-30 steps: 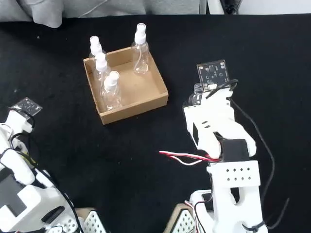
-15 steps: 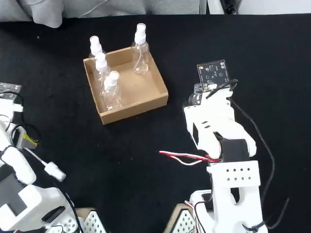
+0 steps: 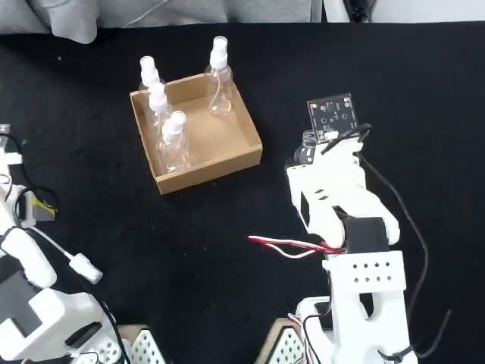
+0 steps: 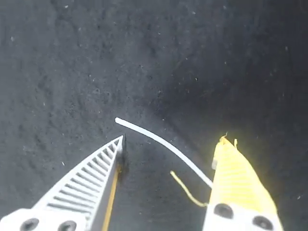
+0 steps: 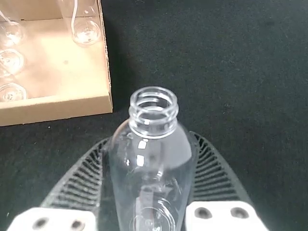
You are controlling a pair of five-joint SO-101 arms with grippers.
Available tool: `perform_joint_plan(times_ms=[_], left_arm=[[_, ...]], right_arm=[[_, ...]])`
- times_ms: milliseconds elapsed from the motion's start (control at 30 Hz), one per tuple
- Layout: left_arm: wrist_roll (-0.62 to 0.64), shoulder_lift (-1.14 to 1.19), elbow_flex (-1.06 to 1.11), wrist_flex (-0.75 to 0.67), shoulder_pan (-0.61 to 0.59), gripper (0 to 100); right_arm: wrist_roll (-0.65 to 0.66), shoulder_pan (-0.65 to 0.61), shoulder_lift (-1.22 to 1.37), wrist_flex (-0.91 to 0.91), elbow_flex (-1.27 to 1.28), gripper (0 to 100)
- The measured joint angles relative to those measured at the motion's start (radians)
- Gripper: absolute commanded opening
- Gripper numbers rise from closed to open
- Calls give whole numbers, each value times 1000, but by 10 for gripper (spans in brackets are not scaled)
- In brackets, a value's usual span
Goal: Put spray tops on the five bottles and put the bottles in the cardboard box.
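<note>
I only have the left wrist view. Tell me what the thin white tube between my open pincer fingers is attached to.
Observer: In the high view it runs into a white plastic spray top lying on the black table beside the left arm.
Operator: Report the right arm.
Observer: The right pincer is shut on a clear plastic bottle with a bare, open neck.
Operator: Count what is in the brown cardboard box.
Observer: Four clear bottles with white spray tops stand in it.
</note>
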Motion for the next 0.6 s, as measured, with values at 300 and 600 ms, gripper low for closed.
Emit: perform_joint_plan(times_ms=[300, 600], left_arm=[[95, 2, 130, -180, -14, 271], [98, 2, 224, -319, -160, 271]], right_arm=[[0, 0, 0, 0, 0, 99], [0, 0, 0, 0, 0, 99]])
